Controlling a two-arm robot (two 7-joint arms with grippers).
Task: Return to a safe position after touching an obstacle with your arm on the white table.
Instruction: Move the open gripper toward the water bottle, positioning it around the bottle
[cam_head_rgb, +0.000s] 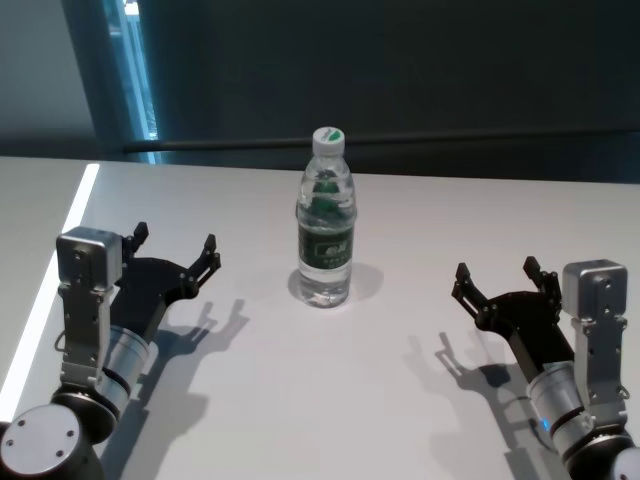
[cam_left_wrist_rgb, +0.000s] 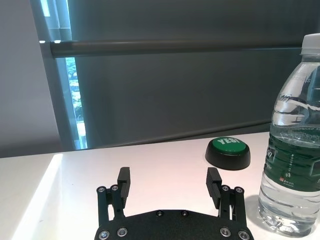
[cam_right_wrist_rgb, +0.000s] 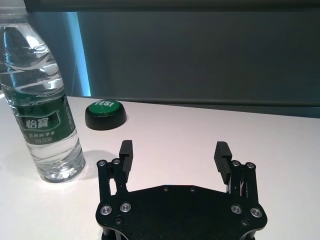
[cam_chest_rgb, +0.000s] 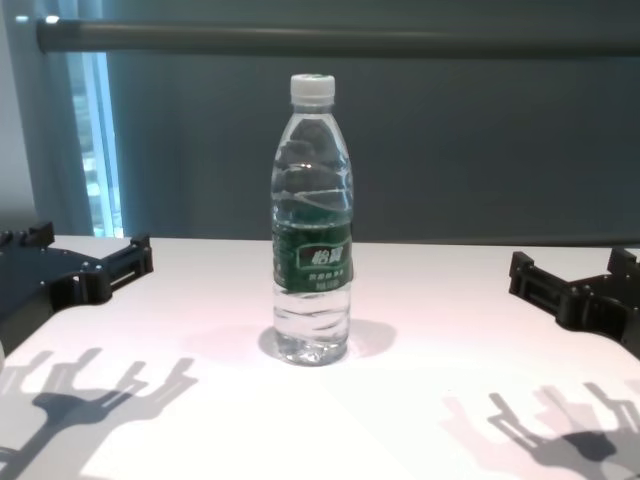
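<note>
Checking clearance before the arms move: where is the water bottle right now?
The water bottle stands upright mid-table in the head view, between the open left gripper and open right gripper, touching neither.

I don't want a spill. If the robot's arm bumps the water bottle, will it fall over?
Probably, if hit high: the water bottle is tall on a narrow base. It looks nearly full, so low nudges might just slide it on the smooth white table. Once down, it would likely roll.

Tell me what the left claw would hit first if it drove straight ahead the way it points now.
Probably nothing close. The open left claw points past the water bottle, which stands off to one side of its line. The green button also sits slightly aside, farther along the white table; depth is hard to judge.
</note>
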